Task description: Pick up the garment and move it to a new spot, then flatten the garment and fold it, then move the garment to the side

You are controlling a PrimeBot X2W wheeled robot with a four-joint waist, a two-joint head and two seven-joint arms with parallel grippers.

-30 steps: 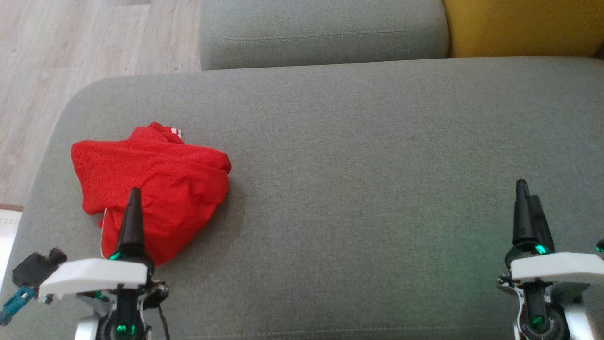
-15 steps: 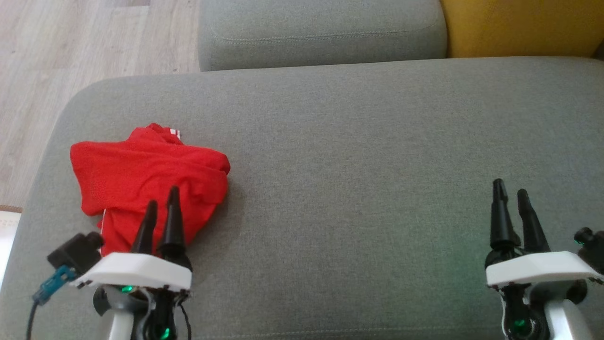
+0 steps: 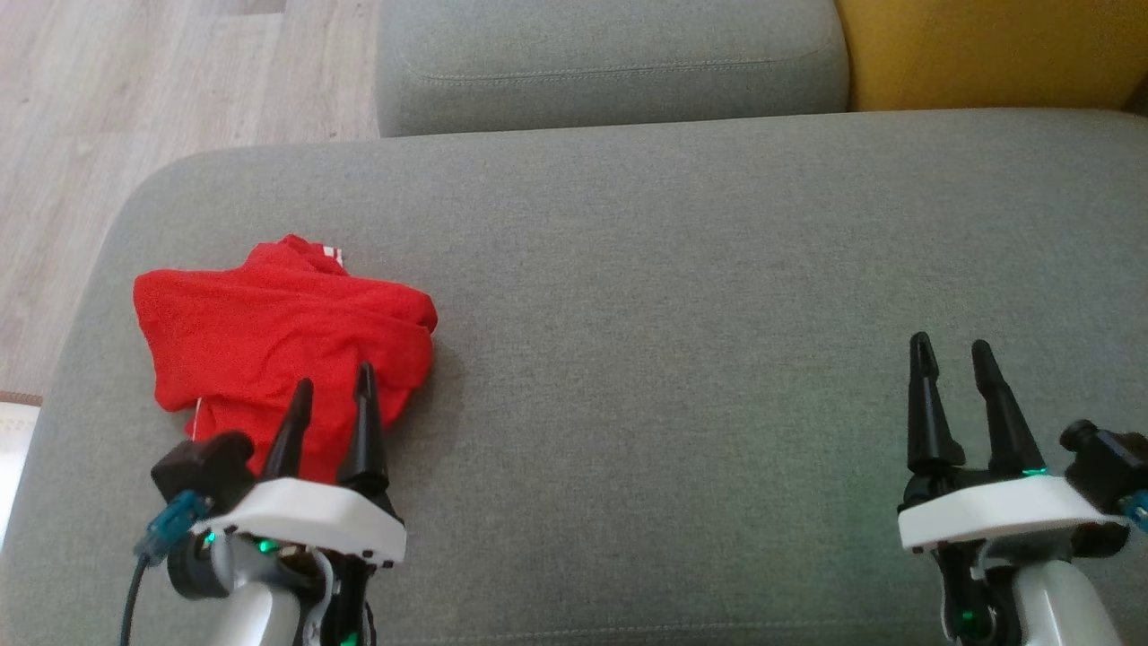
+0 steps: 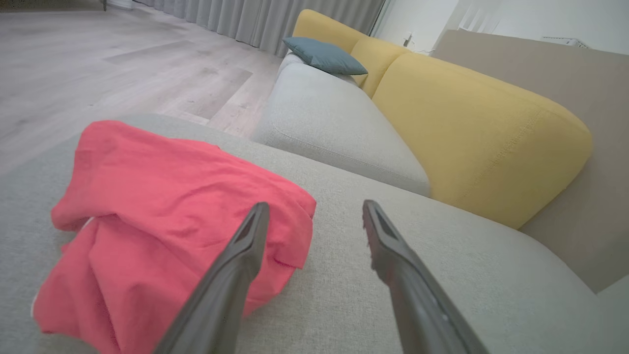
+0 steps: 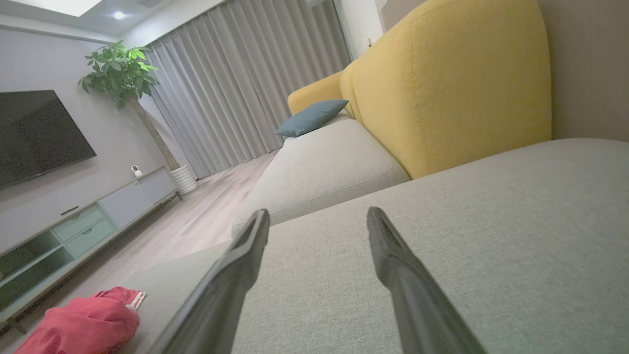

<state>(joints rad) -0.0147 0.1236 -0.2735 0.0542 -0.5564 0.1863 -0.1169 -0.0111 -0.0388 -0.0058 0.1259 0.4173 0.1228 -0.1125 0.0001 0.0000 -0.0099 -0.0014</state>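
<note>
Item: red garment, bunched at the left end of the grey cushion, just ahead of my left gripper, jaws apart and empty, as on my right gripper (best hold, I judge: a thick upper fold, clear of the upholstery).

No lettering, brand, number or sign can be read anywhere. The crumpled red fabric garment on the grey sofa seat has a small white-striped patch at its far edge, too small and blurred to tell whether it carries any print
</note>
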